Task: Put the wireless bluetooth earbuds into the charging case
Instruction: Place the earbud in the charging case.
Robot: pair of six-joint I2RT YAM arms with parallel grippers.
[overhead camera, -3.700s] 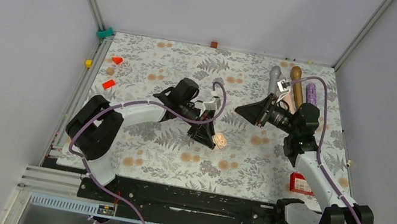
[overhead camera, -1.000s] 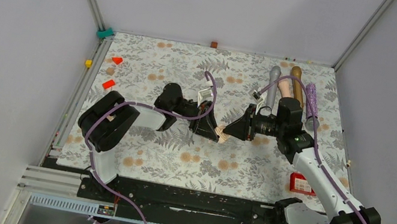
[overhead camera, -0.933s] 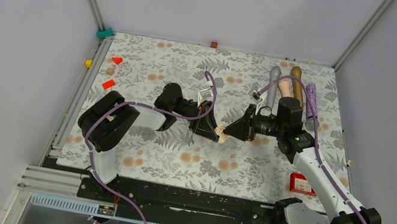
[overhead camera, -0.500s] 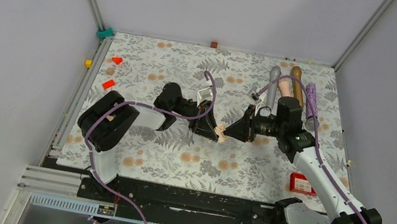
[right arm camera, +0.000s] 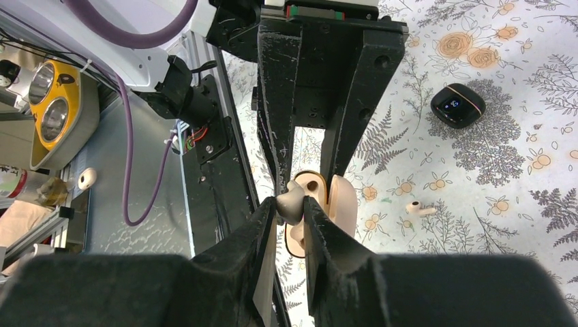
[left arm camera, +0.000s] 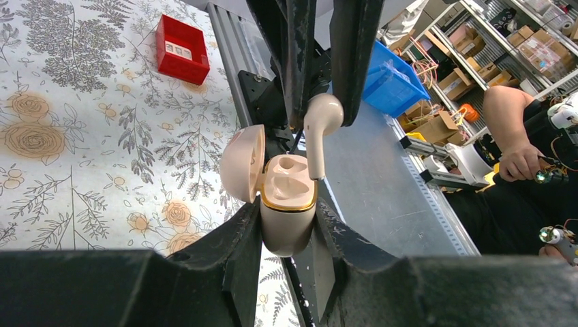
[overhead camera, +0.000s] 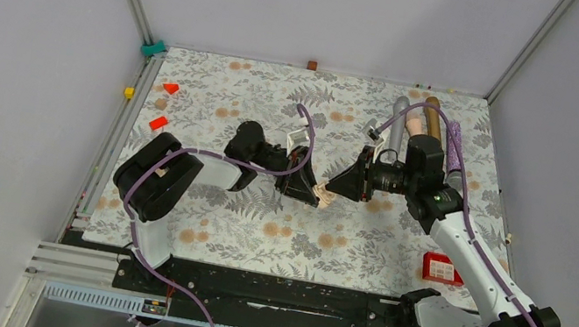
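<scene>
My left gripper (left arm camera: 287,228) is clamped on the charging case (left arm camera: 288,201), whose lid is swung open. My right gripper (right arm camera: 290,212) pinches one earbud (left arm camera: 320,119) just above the case's open top, its stem tip at a socket's rim. The other earbud (right arm camera: 417,208) lies on the floral table (overhead camera: 299,245) near the case. A black pod (right arm camera: 458,105) sits farther off, and a red box (left arm camera: 182,58) lies well apart.

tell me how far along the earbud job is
Done: charging case open, clamped in the left fingers. In hand: right fingers hold one earbud, stem at its slot, not seated. Left: seat it, then fetch the second earbud lying on the table.
</scene>
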